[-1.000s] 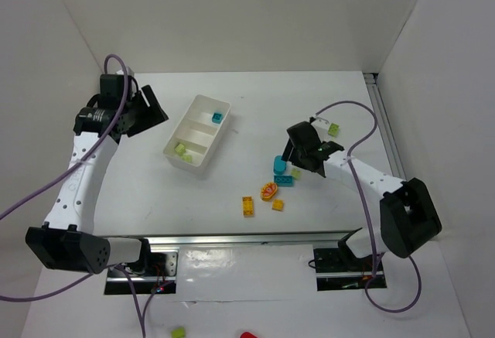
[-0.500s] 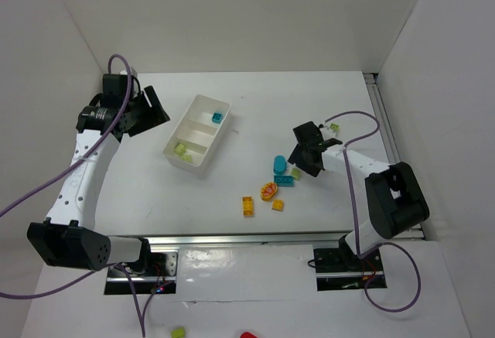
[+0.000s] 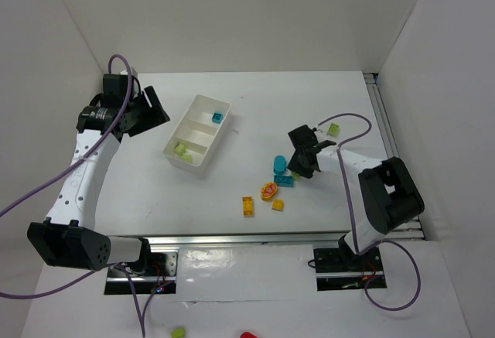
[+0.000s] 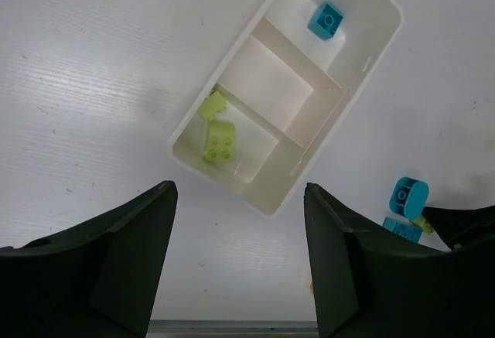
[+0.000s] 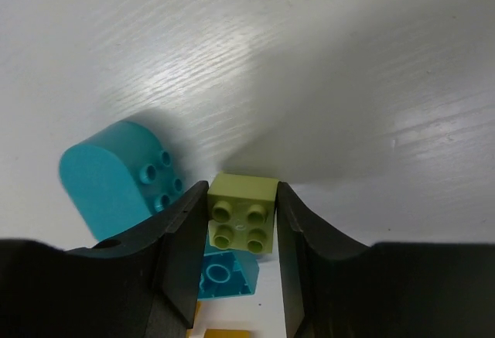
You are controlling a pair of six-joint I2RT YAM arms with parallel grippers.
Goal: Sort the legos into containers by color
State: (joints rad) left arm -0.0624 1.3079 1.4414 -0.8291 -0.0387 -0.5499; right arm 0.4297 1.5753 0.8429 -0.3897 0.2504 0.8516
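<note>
Lime lego point(image 5: 242, 218) in right gripper point(image 5: 241, 203), wrist-view

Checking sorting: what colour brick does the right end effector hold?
Lime green brick; right wrist view.

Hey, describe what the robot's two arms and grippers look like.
The left arm and right arm have white links, black joints and black bases. A purple cable loops along each. The left gripper and right gripper are black with broad wedge-shaped fingers.

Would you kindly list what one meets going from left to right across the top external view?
left gripper, white tray, yellow-orange brick, orange-red ring piece, right gripper shut on the held lime brick, lone lime brick.
</note>
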